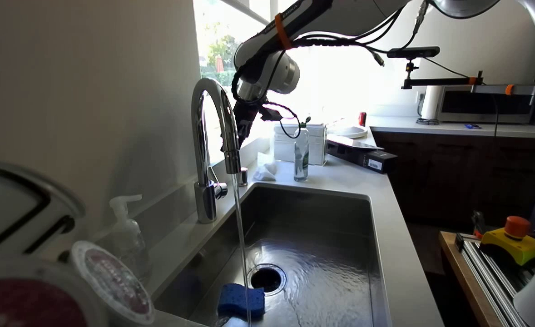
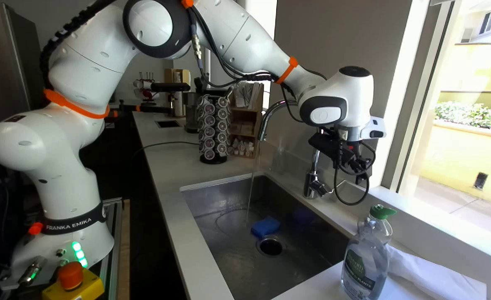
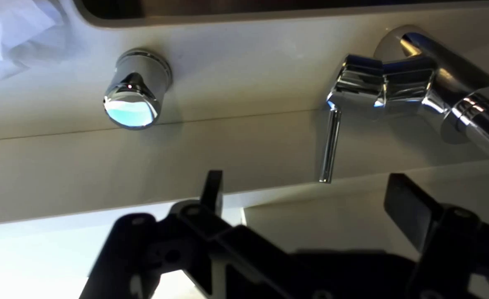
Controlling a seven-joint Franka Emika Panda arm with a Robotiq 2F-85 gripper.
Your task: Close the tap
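Note:
The chrome tap (image 1: 203, 150) stands at the sink's back edge, and it also shows in an exterior view (image 2: 311, 183), partly behind my arm. Water (image 1: 239, 218) runs from its spout into the sink. In the wrist view the tap's body (image 3: 456, 79) is at the upper right. Its thin lever (image 3: 331, 145) points down the picture toward the wall. My gripper (image 3: 306, 185) is open and empty. The lever's tip lies between the fingertips in the picture, with no contact visible. In an exterior view my gripper (image 2: 359, 171) hangs above and beside the lever.
A chrome cylinder (image 3: 136, 89) stands on the counter beside the lever. A soap bottle (image 2: 364, 258) and white paper (image 2: 437, 275) stand near the window. The sink (image 1: 322, 206) holds a blue sponge (image 1: 241, 300). A soap dispenser (image 1: 129, 231) and pod rack (image 2: 213, 129) are farther off.

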